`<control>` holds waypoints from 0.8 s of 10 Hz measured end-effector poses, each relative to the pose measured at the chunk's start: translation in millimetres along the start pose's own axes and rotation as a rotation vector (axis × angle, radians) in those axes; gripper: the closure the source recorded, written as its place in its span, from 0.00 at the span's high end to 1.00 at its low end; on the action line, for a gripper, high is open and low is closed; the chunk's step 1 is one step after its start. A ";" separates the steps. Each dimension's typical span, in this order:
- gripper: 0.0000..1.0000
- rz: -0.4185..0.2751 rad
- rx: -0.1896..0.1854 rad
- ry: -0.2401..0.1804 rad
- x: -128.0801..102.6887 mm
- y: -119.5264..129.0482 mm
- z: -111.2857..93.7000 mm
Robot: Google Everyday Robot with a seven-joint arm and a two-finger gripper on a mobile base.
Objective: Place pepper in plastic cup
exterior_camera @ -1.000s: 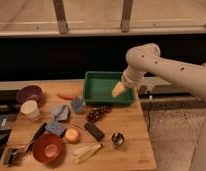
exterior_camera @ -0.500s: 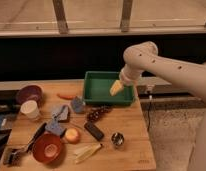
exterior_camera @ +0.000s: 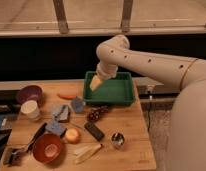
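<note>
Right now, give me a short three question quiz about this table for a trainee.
1. True or false: the tool is carrying the pepper.
2. Which sits nearest the pepper? A the blue-grey cup; B the red bowl; C the cream cup.
3. Fill in: the pepper lies on the ____.
Key: 1 false, the tool hangs at the left end of the green tray; 2 A; 3 table.

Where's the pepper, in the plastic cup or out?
Out. The pepper lies on the table, just up-left of the plastic cup. The tool is over the left end of the green tray, away from both.
</note>
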 end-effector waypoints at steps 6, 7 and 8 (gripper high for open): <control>0.80 -0.050 -0.014 -0.033 -22.0 19.5 -0.5; 0.80 -0.047 -0.011 -0.032 -20.3 16.5 0.0; 0.80 -0.048 -0.017 -0.038 -19.9 15.7 2.2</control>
